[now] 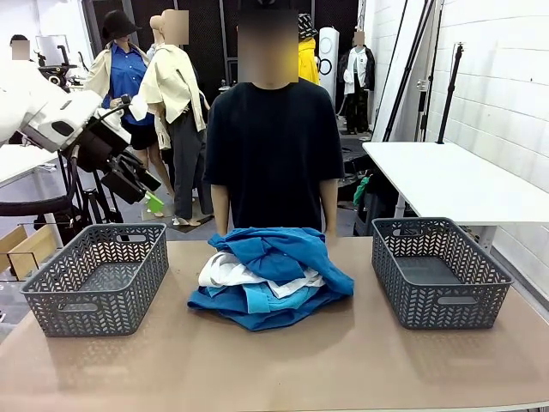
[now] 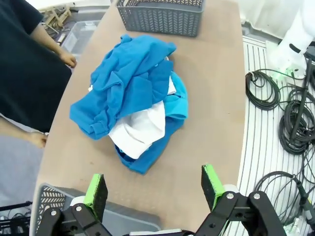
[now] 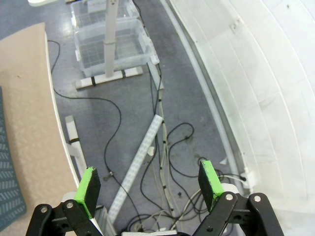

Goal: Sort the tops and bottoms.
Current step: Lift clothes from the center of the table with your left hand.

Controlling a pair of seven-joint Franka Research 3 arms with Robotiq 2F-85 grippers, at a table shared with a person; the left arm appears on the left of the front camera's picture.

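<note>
Left wrist view: L gripper point(image 2: 153, 184) has jaws wide apart, nothing btwn them. The pile of tops point(image 2: 129, 93) lies on the table point(image 2: 211, 98) ahead of its fingertips, well apart. R gripper point(image 3: 150, 183) is also spread wide, empty, hanging over floor cables point(image 3: 162, 147) beside the table edge.

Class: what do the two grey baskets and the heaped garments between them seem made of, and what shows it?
Grey baskets: probably moulded plastic, matt; rigid walls with a regular cut-out lattice. Heaped garments: soft cloth, matt; they crease, fold and slump.
</note>
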